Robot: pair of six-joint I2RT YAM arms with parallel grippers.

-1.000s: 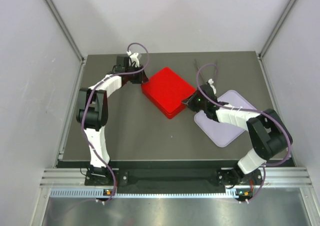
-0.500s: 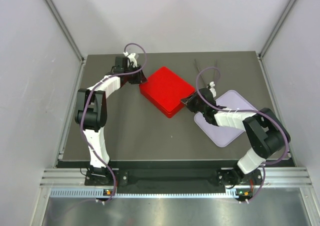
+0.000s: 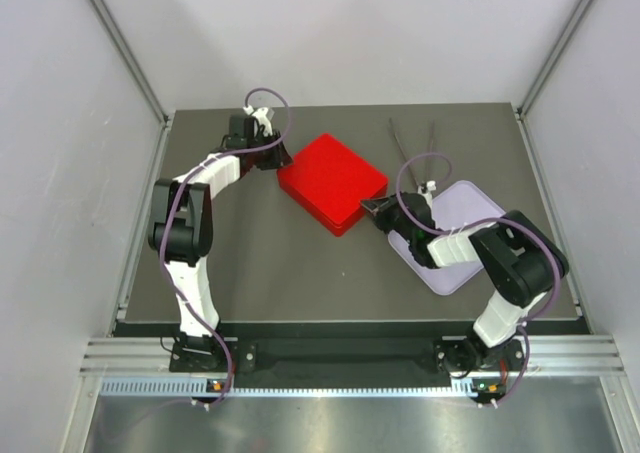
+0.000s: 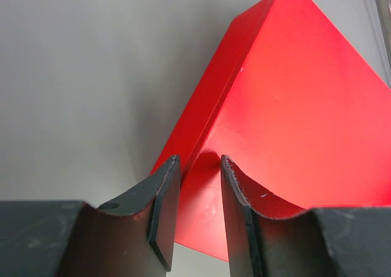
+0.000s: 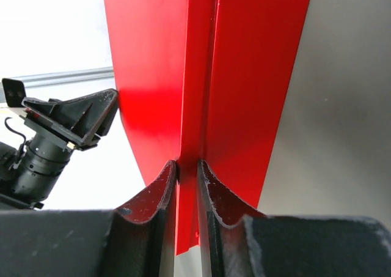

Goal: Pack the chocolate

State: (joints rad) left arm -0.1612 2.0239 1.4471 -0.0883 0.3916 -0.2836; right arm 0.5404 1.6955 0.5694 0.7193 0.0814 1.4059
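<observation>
TOP: my left gripper (image 3: 272, 159) at red box (image 3: 333, 181) left corner, right gripper (image 3: 372, 209) at middle of lower-right side | LEFT WRIST: fingers part-closed, clamping box corner | RIGHT WRIST: fingers nearly closed, pinching thin box edge | chocolate: unseen, position cannot be told

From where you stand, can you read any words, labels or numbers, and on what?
None readable. The red box is plain in all views; the lilac tray is blank too. Tiny orange marks on the front rail are too small to read.
</observation>
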